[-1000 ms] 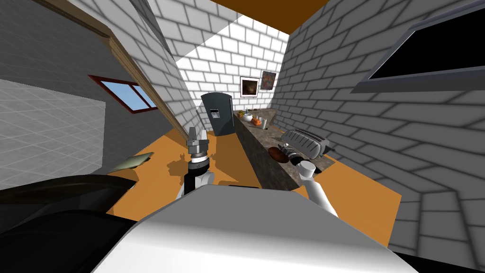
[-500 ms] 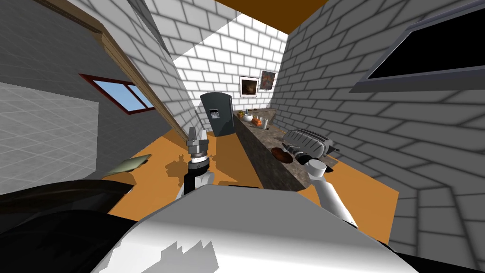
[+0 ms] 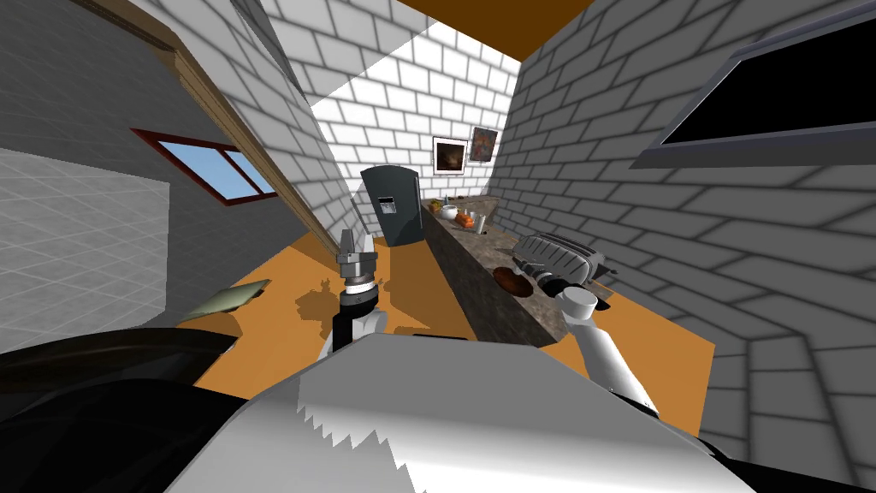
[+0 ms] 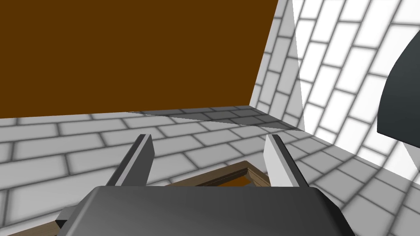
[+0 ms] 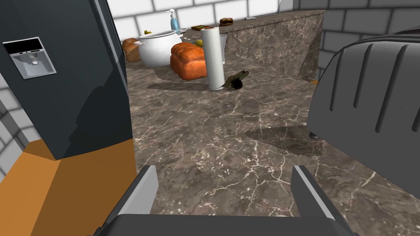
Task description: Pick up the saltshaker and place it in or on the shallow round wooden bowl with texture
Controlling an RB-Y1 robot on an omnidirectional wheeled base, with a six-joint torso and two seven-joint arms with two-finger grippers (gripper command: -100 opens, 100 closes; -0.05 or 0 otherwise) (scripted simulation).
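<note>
Right pincer [image 5: 223, 184] is spread and empty, low over the bench [image 5: 229, 139]. Left pincer [image 4: 207, 157] is spread too, idle. I cannot surely pick out the saltshaker; it is likely among the clutter at 12 o'clock, near the white roll [image 5: 213, 59]. The brown bowl [image 3: 511, 280] sits just at the right pincer's 9 o'clock. Best to advance straight, clearing the toaster [image 5: 369, 106] at 2 o'clock.

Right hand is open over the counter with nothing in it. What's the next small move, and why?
Probably ease the right hand forward along the marble counter toward the tall white paper roll, though I cannot surely pick out the saltshaker. Its fingers are open with only bare counter between them, and the toaster crowds one side.
</note>
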